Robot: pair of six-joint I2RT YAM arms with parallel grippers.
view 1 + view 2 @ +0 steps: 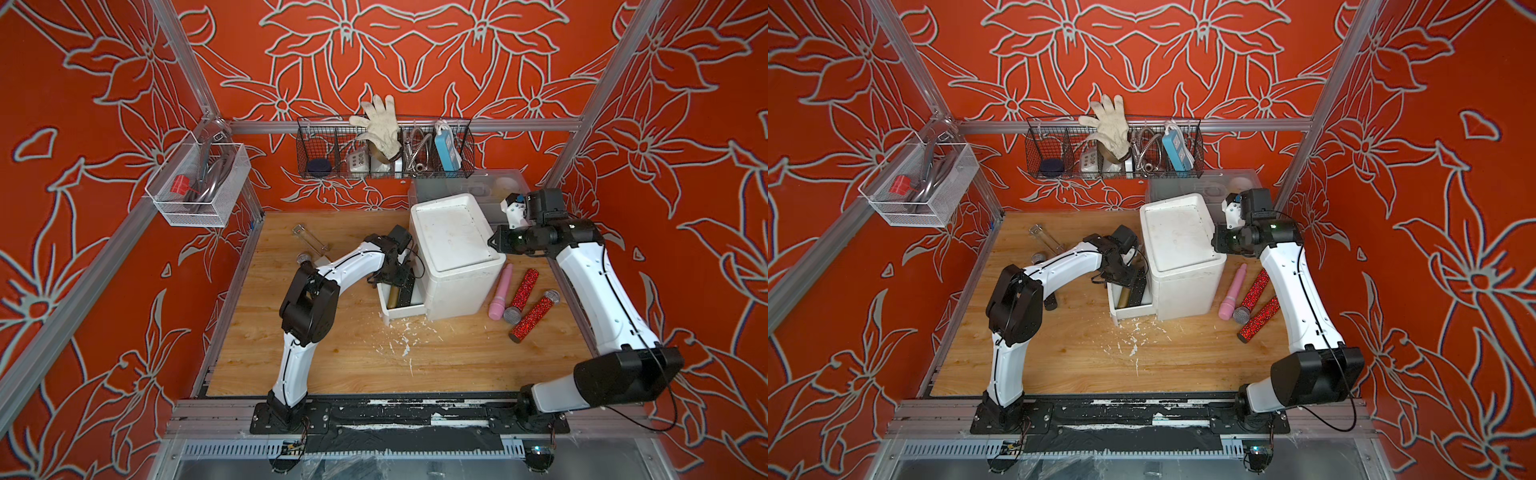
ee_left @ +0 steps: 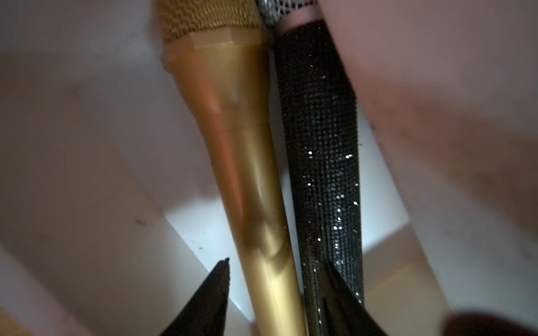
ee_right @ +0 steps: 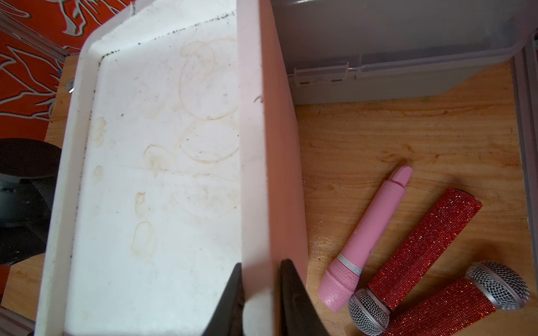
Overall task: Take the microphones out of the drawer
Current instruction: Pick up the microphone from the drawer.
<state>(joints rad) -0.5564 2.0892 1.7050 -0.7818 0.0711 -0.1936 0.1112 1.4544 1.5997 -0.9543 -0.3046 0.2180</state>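
Note:
The white drawer [image 1: 405,311] [image 1: 1133,312] stands pulled out from the front of a white drawer unit [image 1: 453,241] [image 3: 163,174]. A gold microphone [image 2: 247,174] [image 1: 392,296] and a black glitter microphone [image 2: 323,145] [image 1: 408,291] lie side by side in it. My left gripper [image 2: 276,261] [image 1: 397,277] reaches down into the drawer, open. One finger stands just clear of the gold handle; the other overlaps the black handle. My right gripper [image 3: 260,264] [image 1: 494,241] is shut on the unit's raised top rim.
A pink microphone [image 1: 500,291] and two red glitter microphones [image 1: 524,289] [image 1: 534,318] lie right of the unit. Another microphone [image 1: 304,258] and a clear tube [image 1: 309,239] lie behind my left arm. A grey plastic box [image 1: 478,183] sits behind the unit, under a wire basket [image 1: 384,149].

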